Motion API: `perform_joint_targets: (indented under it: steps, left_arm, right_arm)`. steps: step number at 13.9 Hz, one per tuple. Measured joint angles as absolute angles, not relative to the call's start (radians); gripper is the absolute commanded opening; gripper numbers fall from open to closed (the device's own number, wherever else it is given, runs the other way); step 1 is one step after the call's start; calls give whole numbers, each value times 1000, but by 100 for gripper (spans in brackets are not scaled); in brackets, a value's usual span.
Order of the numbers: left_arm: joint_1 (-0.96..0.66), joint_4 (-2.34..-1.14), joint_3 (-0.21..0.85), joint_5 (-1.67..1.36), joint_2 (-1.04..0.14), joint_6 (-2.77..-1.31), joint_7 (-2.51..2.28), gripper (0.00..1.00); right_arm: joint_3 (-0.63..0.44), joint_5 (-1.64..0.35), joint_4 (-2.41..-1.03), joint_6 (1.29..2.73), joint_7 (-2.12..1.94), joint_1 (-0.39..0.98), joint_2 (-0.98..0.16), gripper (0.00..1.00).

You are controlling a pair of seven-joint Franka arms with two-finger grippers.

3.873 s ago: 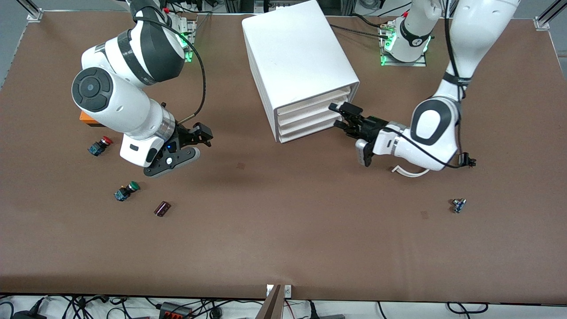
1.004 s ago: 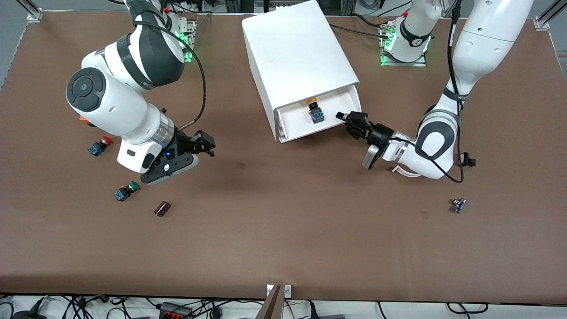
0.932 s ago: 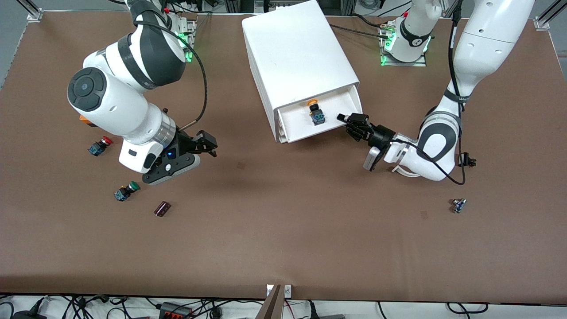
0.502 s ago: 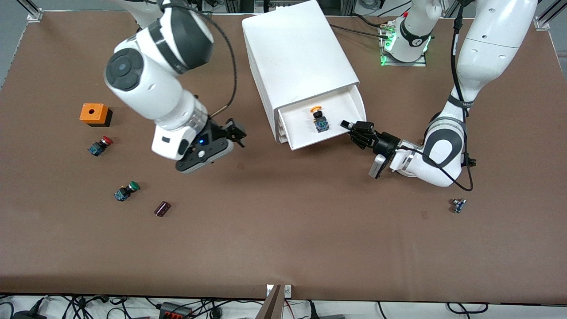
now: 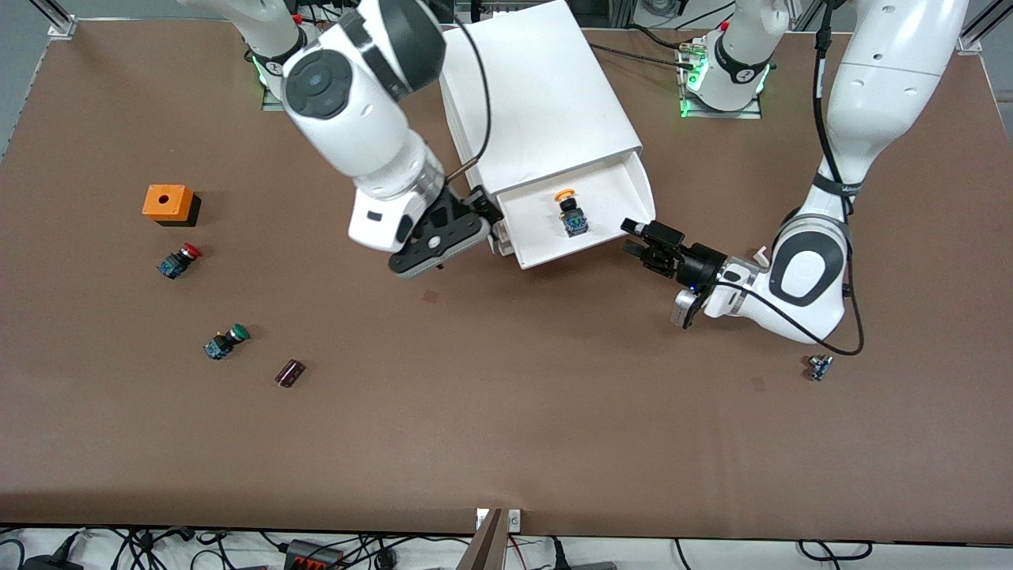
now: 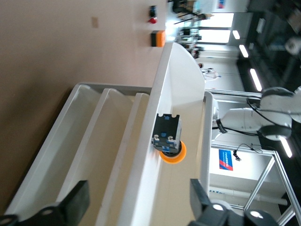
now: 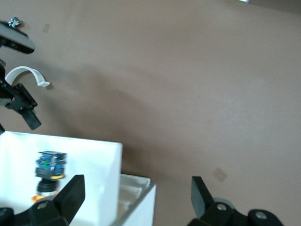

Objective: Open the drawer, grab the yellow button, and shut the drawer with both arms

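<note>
White plastic makes up the drawer cabinet [image 5: 538, 103] that we see standing on the brown surface [image 5: 506, 427] between the two arm bases. Its top drawer [image 5: 582, 226] is pulled out, and the button [image 5: 571, 215] with the orange-yellow cap lies inside it, on the drawer floor, cap toward the cabinet body. In the left wrist view the button [image 6: 168, 139] shows on its side against the drawer's inner wall.

The left claw [image 5: 643, 241] sits just beside the drawer's front corner at the left arm's end, its fingers apart and holding nothing; we see a gap between it and the drawer. The right claw [image 5: 484, 210] hangs at the drawer's other front corner, well above the cabinet's lower drawers, fingers spread wide and empty. In the right wrist view its fingers [image 7: 70, 193] frame the drawer's edge with the button [image 7: 49, 168] below.

Toward the right arm's end of the surface we find an orange box [image 5: 168, 204], a red-capped button [image 5: 178, 260], a green-capped button [image 5: 225, 342] and a small dark purple piece [image 5: 290, 373]. Near the left arm's elbow lies a small blue-and-metal part [image 5: 819, 367].
</note>
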State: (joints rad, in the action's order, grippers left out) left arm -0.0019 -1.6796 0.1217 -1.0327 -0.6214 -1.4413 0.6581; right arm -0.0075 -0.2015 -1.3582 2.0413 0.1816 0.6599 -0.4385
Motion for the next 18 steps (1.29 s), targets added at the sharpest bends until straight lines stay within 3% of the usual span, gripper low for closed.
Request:
perform_joint_targets:
  steps: [5, 12, 16, 18]
  left_arm:
    - [-3, -1574, 122, -794, -561, -1416, 271, 100]
    - [-36, -1412, 139, -223, -556, -1416, -136, 100]
    - [-45, -1370, 140, -113, -556, -1439, -168, 100]
    - [-47, -1353, 140, -112, -556, -1449, -169, 100]
  right_arm:
    - [-8, -138, -1280, 2053, 344, 767, -510, 100]
    - [-11, -63, -1162, 2060, 530, 871, -654, 100]
    - [-14, -57, -1132, 2062, 554, 898, -699, 99]
    - [-14, -57, -1123, 2062, 557, 906, -711, 92]
